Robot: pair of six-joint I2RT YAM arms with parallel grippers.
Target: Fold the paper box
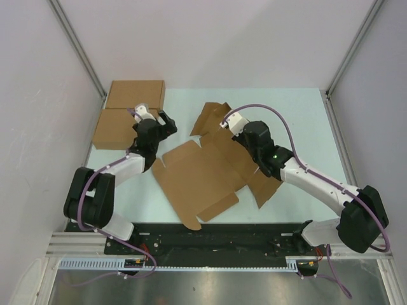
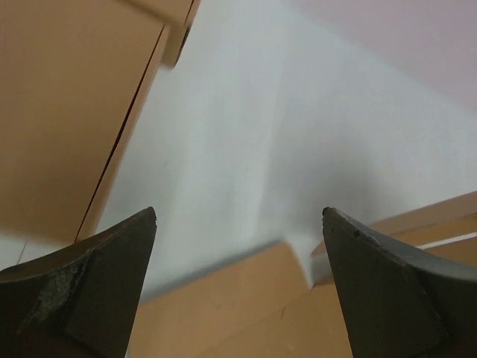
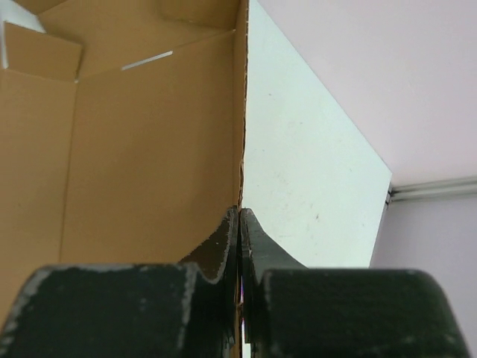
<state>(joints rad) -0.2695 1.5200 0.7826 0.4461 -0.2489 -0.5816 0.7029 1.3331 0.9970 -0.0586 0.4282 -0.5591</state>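
The paper box [image 1: 203, 171] lies unfolded in the middle of the table as a large brown die-cut sheet with tabs, its far flap raised. My right gripper [image 3: 240, 212] is shut on the upright edge of one panel [image 3: 149, 149], and the cardboard runs straight between the jaws. From above, that gripper [image 1: 224, 126] sits at the sheet's far side. My left gripper [image 1: 168, 123] hangs open just left of the sheet. Its two dark fingers [image 2: 112, 283] stand wide apart with nothing between them, above a flap of the paper box [image 2: 246, 306].
Two made-up flat brown boxes [image 1: 135, 94] [image 1: 114, 129] lie at the far left of the pale table [image 1: 292, 121], close behind my left wrist. One of these boxes [image 2: 59, 112] fills the upper left of the left wrist view. Grey walls enclose the table.
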